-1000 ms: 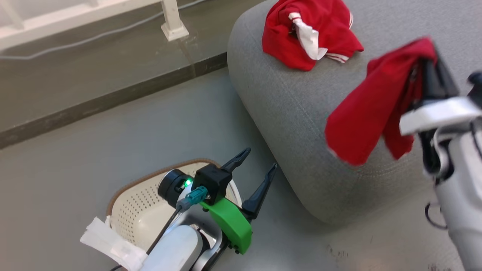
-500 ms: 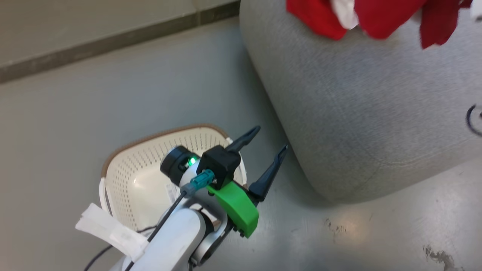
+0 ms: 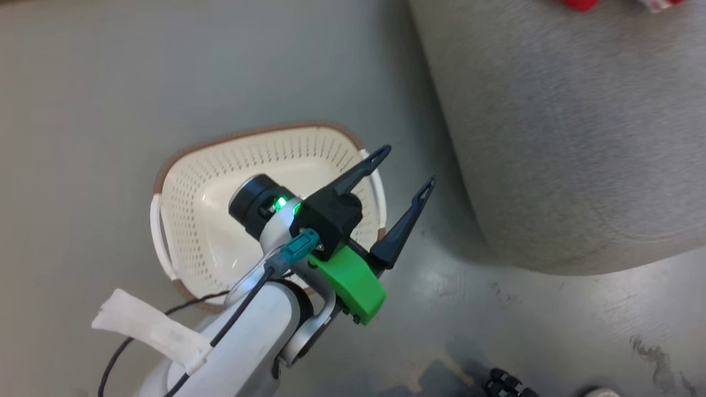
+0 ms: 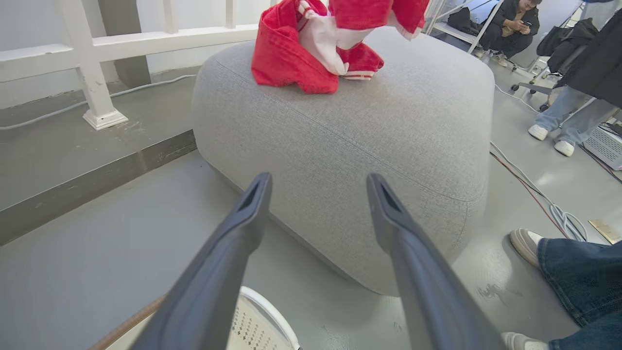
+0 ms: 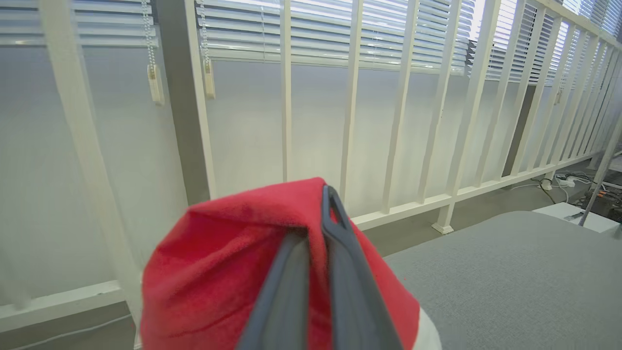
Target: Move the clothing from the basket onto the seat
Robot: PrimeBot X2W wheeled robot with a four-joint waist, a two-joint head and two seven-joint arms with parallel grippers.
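The cream basket (image 3: 187,187) stands on the floor, its perforated inside bare; its rim (image 4: 262,311) shows under my left gripper. My left gripper (image 3: 408,165) hovers open over the basket's right edge, holding nothing, its fingers (image 4: 252,204) pointing at the grey seat (image 4: 364,136). A heap of red and white clothing (image 4: 301,58) lies on the seat's far side, and another red piece (image 4: 374,12) hangs above it. My right gripper (image 5: 316,218) is shut on red clothing (image 5: 218,272) draped over its fingers, above the seat (image 5: 510,272). A red edge (image 3: 576,4) shows at the head view's top.
People's shoes and jeans (image 4: 573,272) stand right of the seat, with cables (image 4: 534,194) on the floor there. A white railing (image 5: 350,97) and blinds run behind the seat. A raised floor step (image 4: 97,184) lies left of it.
The head camera has tipped downward, bringing the basket to mid-picture. My right gripper carried its red garment up over the seat toward the heap and out of the head view. The left gripper stays open.
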